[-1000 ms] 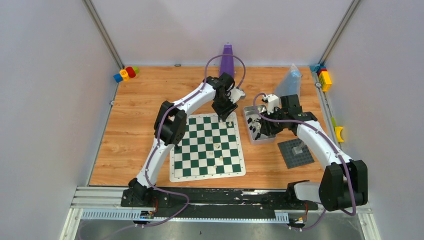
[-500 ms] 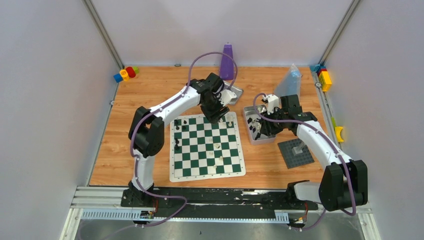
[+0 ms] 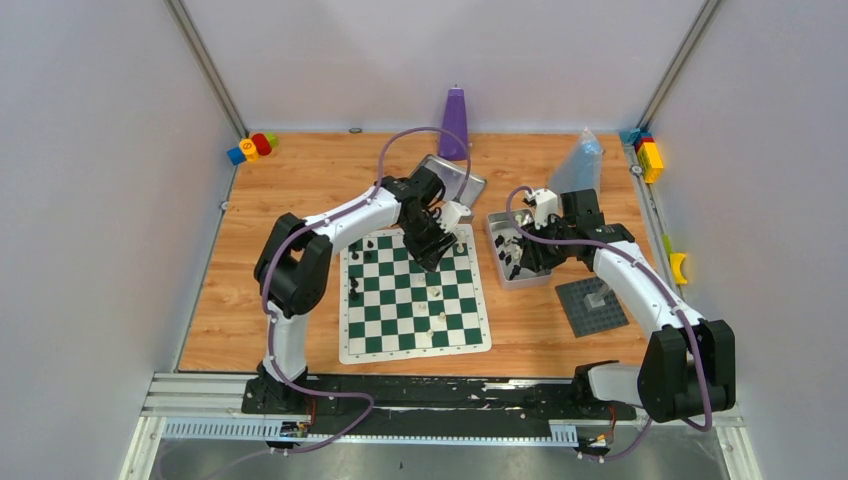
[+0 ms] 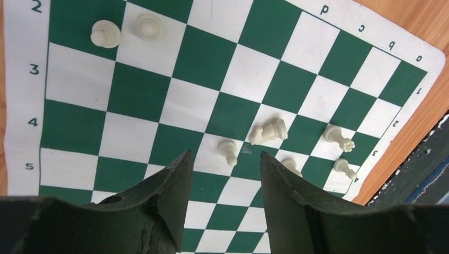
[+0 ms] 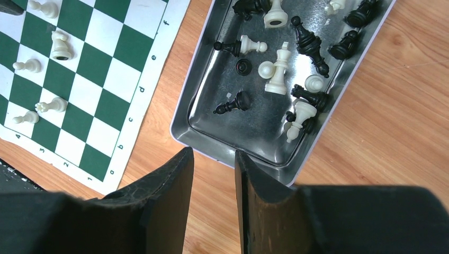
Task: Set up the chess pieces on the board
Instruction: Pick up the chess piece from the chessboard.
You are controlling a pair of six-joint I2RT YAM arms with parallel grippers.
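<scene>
1. In the left wrist view the left gripper (image 4: 225,165) fills the bottom edge. Its jaws are fairly wide apart with nothing between them.
2. Just above its tips a cream pawn (image 4: 229,152) stands on the board (image 4: 137,90). A toppled cream piece (image 4: 269,130) lies just to the upper right, and more cream pieces lie toward the right edge.
3. The board's white border reads 2, 3, 4, 5 down the left and d, c, b, a along the upper right.
4. In the right wrist view the right gripper (image 5: 213,159) sits at the bottom with a narrow gap, holding nothing. It is over the bare wooden table (image 5: 370,132), just below the near rim of the metal tray (image 5: 185,132).
5. The tray holds jumbled black and cream chess pieces (image 5: 278,69), most of them lying down.
6. At that view's upper left, the board's border reads f, e, d, c, b, a.
7. From the top, the left gripper is over the board's upper middle.
</scene>
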